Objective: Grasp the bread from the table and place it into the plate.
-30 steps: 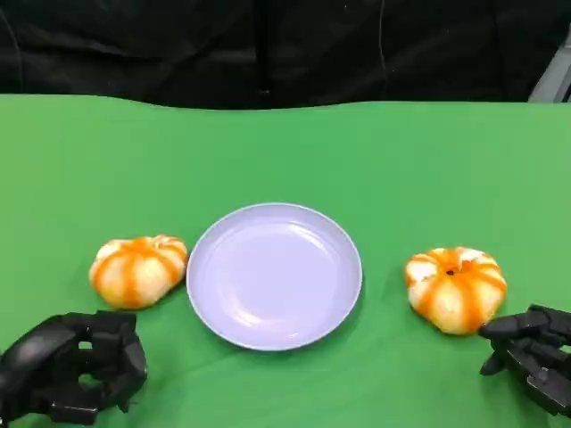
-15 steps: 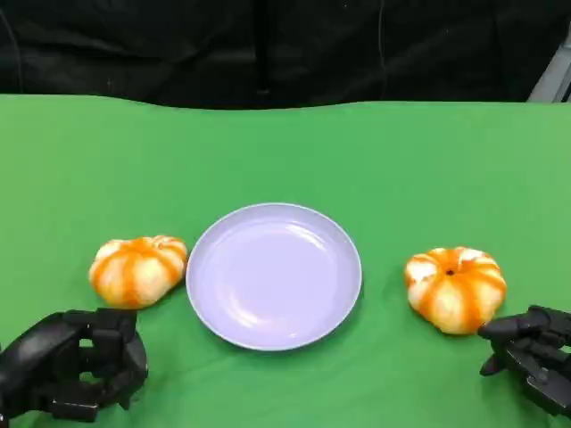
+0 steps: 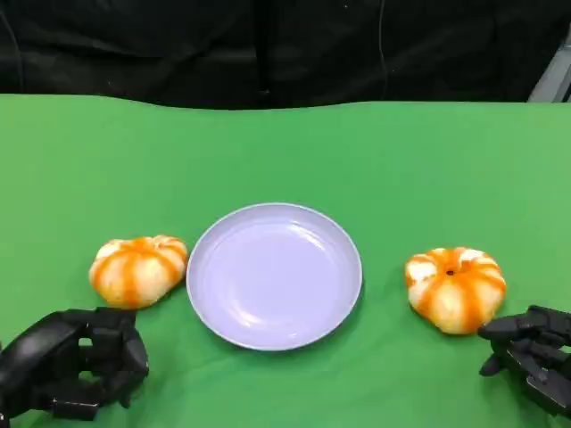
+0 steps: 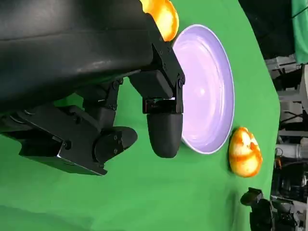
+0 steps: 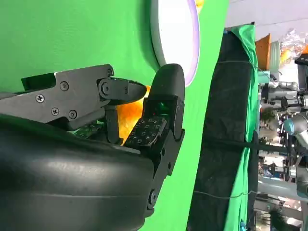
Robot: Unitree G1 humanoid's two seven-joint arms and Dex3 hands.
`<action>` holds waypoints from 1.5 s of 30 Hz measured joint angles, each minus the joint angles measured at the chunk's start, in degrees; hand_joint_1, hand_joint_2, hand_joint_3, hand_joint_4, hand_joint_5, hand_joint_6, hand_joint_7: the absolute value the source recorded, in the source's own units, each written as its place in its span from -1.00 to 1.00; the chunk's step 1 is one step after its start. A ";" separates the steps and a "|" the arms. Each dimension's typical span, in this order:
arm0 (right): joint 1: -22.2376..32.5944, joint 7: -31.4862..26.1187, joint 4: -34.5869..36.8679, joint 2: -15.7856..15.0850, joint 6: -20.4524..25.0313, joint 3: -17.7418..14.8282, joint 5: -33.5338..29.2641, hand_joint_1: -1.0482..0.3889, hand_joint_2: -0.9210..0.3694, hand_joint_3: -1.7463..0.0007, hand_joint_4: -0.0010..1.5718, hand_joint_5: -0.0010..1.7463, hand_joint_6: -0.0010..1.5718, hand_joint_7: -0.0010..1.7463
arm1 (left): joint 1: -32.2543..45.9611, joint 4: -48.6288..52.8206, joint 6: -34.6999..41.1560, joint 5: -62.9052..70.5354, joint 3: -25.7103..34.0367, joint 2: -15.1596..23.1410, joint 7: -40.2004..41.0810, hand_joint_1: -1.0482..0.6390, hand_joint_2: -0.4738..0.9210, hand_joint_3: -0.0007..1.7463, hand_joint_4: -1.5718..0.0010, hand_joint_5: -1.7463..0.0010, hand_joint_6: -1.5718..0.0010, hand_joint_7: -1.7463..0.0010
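Worktop [image 3: 285,152]: green cloth surface, black backdrop along the top of the frame.
Plate [image 3: 274,275]: pale lilac, round, at centre frame in the head view; nothing lies in it.
Left bread [image 3: 138,270]: orange-striped bun at left of centre, just beside the plate's left rim, resting on the worktop.
Right bread [image 3: 455,289]: orange-striped bun at right of centre, apart from the plate's right rim, resting on the worktop.
Left robot hand [image 3: 71,364]: lower left corner, below the left bread and clear of it; fingers curled inward around nothing.
Right robot hand [image 3: 533,355]: lower right corner, fingers spread, holding nothing; one fingertip lies just beside the lower right edge of the right bread, contact cannot be confirmed.
Task status: neither bun is held; neither is in the plate.
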 measured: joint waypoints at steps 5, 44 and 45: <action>-0.01 0.01 0.02 0.00 0.00 0.00 0.00 0.42 -1.00 0.62 -0.01 0.50 0.32 -0.45 | 0.00 0.00 0.00 0.01 -0.04 0.00 0.07 0.33 0.76 -0.17 0.15 -0.90 -0.04 -0.37; -0.35 -0.02 1.38 -0.03 -0.18 -0.01 -0.06 0.42 -1.00 0.58 -0.02 0.53 0.31 -0.41 | 0.89 -3.82 -1.79 -8.21 9.32 -7.55 7.07 -0.24 1.00 -0.70 0.05 0.85 0.28 1.00; -0.35 -0.02 1.38 -0.03 -0.18 -0.01 -0.06 0.42 -1.00 0.58 -0.02 0.53 0.31 -0.41 | 0.90 -3.82 -2.50 -8.19 9.45 -7.63 7.49 -0.25 1.00 -0.69 0.05 0.86 0.30 1.00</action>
